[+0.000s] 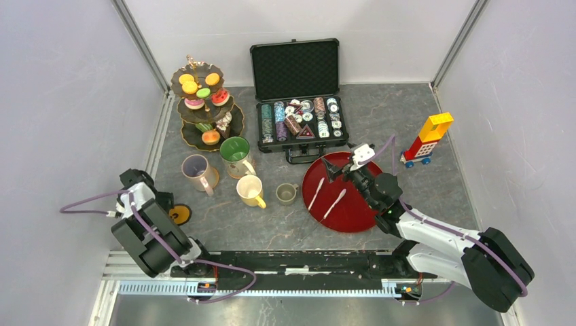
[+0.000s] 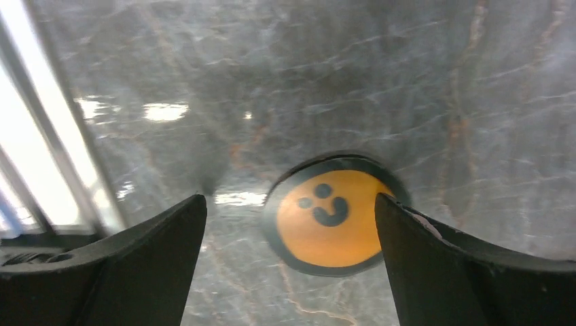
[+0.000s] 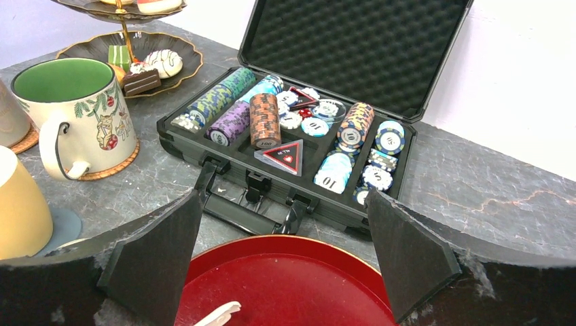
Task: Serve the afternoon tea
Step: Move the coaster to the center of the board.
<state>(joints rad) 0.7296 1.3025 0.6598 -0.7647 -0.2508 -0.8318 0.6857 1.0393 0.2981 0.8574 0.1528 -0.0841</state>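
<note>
The left gripper (image 2: 289, 204) is wide open and empty, low over an orange smiley disc (image 2: 329, 216). The right gripper (image 3: 284, 198) is open and empty too, above the red plate (image 3: 285, 288). The sweets (image 1: 190, 87) sit on the stand (image 1: 189, 139) far left, mugs (image 1: 235, 150) near it.

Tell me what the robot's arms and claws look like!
Both arms are chunky black blocks joined by white pieces. The left arm is mostly black, and the right arm shows more white. A purple cable loops along each one. The left claw and right claw are matte black, each made of two big wedges.
</note>
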